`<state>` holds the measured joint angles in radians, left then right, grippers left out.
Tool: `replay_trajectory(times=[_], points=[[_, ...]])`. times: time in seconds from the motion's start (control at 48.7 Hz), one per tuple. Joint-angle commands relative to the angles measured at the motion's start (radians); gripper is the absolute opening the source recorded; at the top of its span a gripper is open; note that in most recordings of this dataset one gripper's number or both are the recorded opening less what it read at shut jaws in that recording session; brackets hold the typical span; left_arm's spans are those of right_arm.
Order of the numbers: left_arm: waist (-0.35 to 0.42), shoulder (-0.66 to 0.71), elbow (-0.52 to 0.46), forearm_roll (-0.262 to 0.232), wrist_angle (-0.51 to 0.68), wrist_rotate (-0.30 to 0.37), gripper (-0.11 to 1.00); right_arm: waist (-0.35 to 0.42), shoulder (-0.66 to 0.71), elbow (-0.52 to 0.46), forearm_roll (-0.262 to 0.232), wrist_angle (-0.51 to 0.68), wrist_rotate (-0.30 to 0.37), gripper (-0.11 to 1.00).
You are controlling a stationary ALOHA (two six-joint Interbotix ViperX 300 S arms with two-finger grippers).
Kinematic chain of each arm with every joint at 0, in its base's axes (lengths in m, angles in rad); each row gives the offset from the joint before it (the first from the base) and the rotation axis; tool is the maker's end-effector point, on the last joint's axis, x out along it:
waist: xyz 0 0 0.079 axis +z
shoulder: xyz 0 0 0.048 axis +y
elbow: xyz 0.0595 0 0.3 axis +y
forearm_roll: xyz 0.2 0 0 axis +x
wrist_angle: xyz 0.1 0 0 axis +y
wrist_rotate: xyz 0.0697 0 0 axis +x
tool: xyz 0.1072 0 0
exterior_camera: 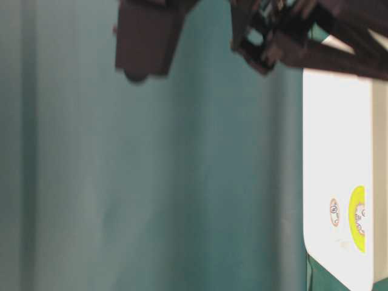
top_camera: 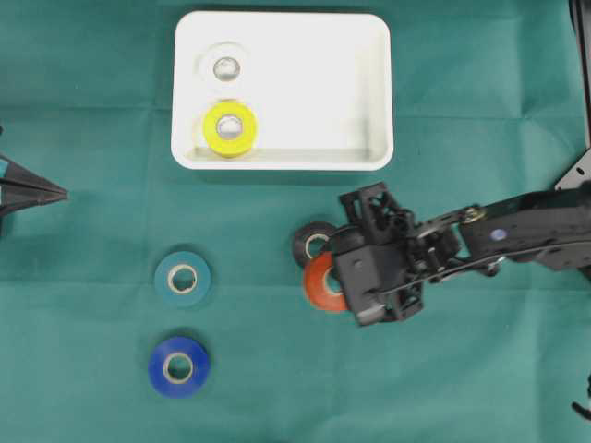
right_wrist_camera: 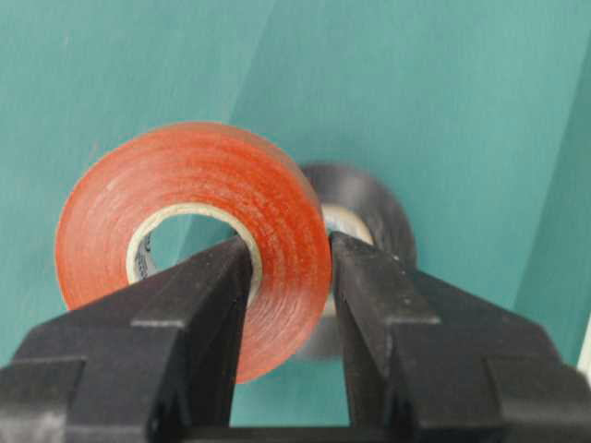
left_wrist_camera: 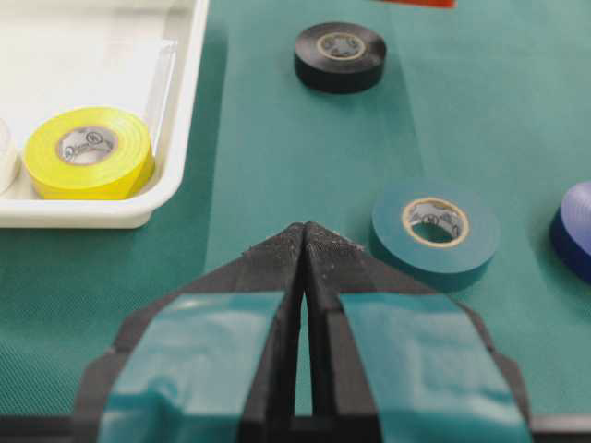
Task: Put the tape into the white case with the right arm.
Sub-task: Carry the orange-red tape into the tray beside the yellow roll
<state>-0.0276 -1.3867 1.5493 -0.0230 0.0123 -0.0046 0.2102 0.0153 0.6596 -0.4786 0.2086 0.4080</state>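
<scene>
Our right gripper (right_wrist_camera: 288, 277) fingers pinch the red tape roll (right_wrist_camera: 199, 235) through its hole and rim, lifted above the black roll (top_camera: 314, 242), near the white case (top_camera: 369, 92); our left gripper (left_wrist_camera: 304, 242) rests pressed together.

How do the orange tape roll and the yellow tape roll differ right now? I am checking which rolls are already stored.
The yellow tape roll lies flat inside the white case; the orange tape roll is outside it, over the green cloth. The yellow roll is untouched, while the right gripper pinches the orange roll's wall, one of its jaws through the core. Both are tape rings with pale cores.
</scene>
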Motion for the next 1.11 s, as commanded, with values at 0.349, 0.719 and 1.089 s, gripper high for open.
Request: replay_trajectory(times=[0.349, 0.719, 1.089], points=[[0.003, 0.008, -0.014, -0.002, -0.005, -0.002, 0.0, -0.075, 0.035, -0.101, -0.005, 0.044, 0.0, 0.01], [0.003, 0.009, -0.012, 0.0, -0.005, -0.002, 0.0, -0.273, 0.035, -0.117, -0.008, -0.003, -0.003, 0.01], [0.003, 0.008, -0.012, 0.0, -0.005, -0.002, 0.0, -0.426, 0.069, -0.156, -0.008, -0.023, -0.002, 0.01]])
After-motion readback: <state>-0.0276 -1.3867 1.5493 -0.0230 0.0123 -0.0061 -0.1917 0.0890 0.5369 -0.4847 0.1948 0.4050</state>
